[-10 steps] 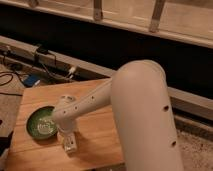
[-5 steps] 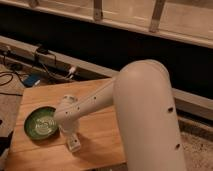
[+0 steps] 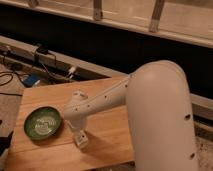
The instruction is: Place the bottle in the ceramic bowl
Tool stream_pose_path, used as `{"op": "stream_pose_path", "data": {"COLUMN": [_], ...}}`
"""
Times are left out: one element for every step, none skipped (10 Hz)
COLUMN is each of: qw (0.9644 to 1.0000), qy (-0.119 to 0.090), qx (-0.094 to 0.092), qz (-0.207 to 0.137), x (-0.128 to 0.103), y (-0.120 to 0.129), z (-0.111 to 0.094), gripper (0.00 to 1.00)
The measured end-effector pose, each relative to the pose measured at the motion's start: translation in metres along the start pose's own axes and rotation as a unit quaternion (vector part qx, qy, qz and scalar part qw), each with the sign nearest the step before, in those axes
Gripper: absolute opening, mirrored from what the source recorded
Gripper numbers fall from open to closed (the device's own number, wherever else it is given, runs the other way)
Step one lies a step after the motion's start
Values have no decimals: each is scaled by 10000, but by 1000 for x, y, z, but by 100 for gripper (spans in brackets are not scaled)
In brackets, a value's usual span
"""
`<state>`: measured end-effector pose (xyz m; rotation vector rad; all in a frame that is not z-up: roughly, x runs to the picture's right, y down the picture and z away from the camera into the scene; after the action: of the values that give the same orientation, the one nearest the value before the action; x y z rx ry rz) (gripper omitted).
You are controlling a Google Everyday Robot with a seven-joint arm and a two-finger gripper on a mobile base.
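Observation:
The ceramic bowl (image 3: 43, 123) is dark green with a paler centre and rests on the left part of the wooden table (image 3: 107, 135); nothing lies in it. My white arm reaches from the right across the table. Its wrist bends down just right of the bowl. The gripper (image 3: 80, 140) points down at the tabletop near the front edge, a short way right of the bowl's rim, and it is shut. I cannot make out the bottle as a separate thing; the pale shape at the gripper's tip may hide it.
Cables and a blue object (image 3: 31, 80) lie on the floor behind the table's left corner. A dark wall with a rail (image 3: 100, 65) runs along the back. My bulky upper arm (image 3: 160, 120) covers the table's right side.
The gripper has shifted slightly to the right over the tabletop and has shut. The bowl has not moved.

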<state>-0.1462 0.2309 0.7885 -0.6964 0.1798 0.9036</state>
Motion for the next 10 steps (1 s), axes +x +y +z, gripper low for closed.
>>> {"op": "stream_pose_path", "data": {"qw": [9999, 9997, 9994, 9990, 9986, 9979, 9968, 9954, 9939, 9919], "qy": [-41, -102, -203, -293, -381, -471, -572, -633, -673, -693], "qx": [46, 90, 158, 227, 305, 410, 556, 662, 719, 762], "qz": [118, 190, 242, 257, 221, 151, -60, -292, -495, -745], "x": [2, 1, 0, -1, -5, -10, -21, -34, -47, -62], "y": [-10, -17, -25, -30, -30, -29, -24, -16, -8, 2], "z": [-5, -11, -22, -35, -49, -66, -88, -103, -111, -115], "gripper": [0, 0, 0, 0, 0, 0, 0, 0, 0, 0]}}
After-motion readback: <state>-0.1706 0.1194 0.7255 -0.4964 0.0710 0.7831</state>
